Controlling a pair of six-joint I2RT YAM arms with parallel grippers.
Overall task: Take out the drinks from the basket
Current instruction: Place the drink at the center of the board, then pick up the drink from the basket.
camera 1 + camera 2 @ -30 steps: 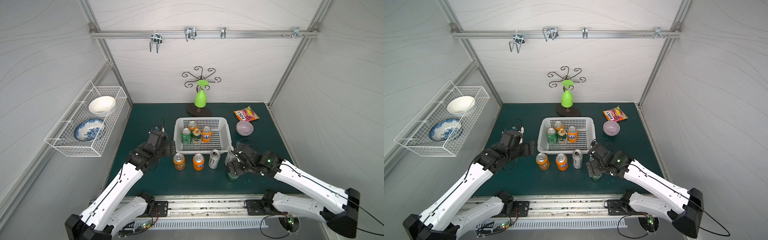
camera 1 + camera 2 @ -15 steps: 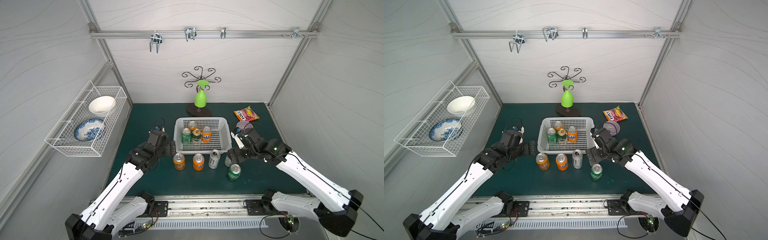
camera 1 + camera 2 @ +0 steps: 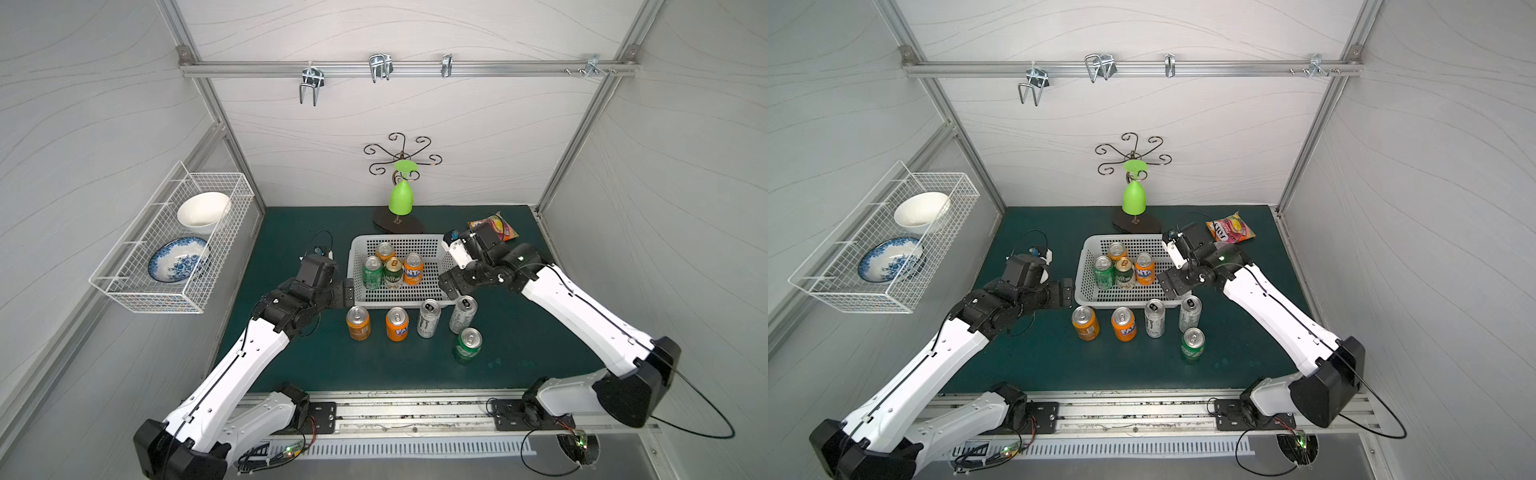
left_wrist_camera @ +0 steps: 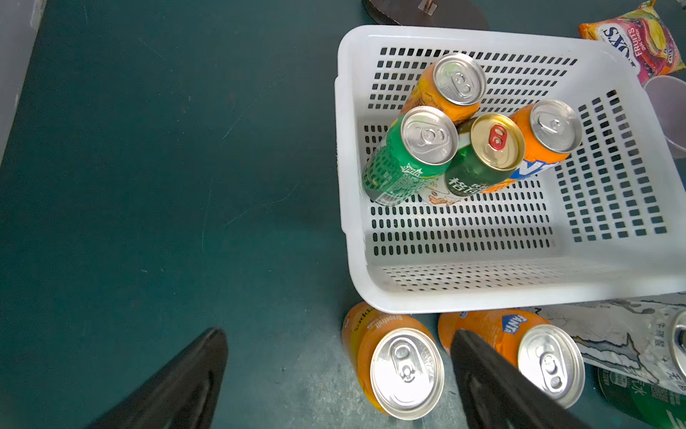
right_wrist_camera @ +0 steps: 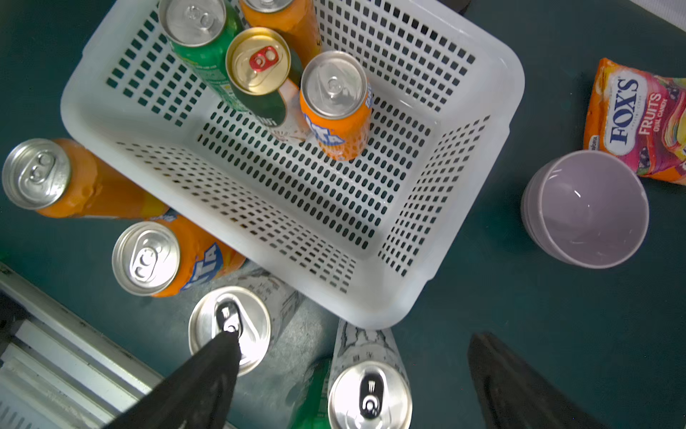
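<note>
— Looking through the right wrist view, we find a lilac bowl (image 5: 586, 208) beside the basket (image 5: 482, 156); in both top views the right arm hides it.

— We see four drinks (image 3: 392, 270) standing in the basket at centre frame, five cans (image 3: 399, 324) below it on the dark green mat (image 3: 291, 232), white panels around.

— Our left gripper (image 3: 348, 293) and right gripper (image 3: 451, 286) flank the basket, fingers spread, empty.

My black fingers (image 4: 493, 386) frame orange cans (image 4: 404, 371) on the dark teal mat (image 4: 148, 185). The white perforated plastic basket (image 4: 482, 293), upper right, holds green (image 4: 408, 156), gold-topped dark green (image 4: 482, 156) and orange cans (image 4: 545, 137).
</note>
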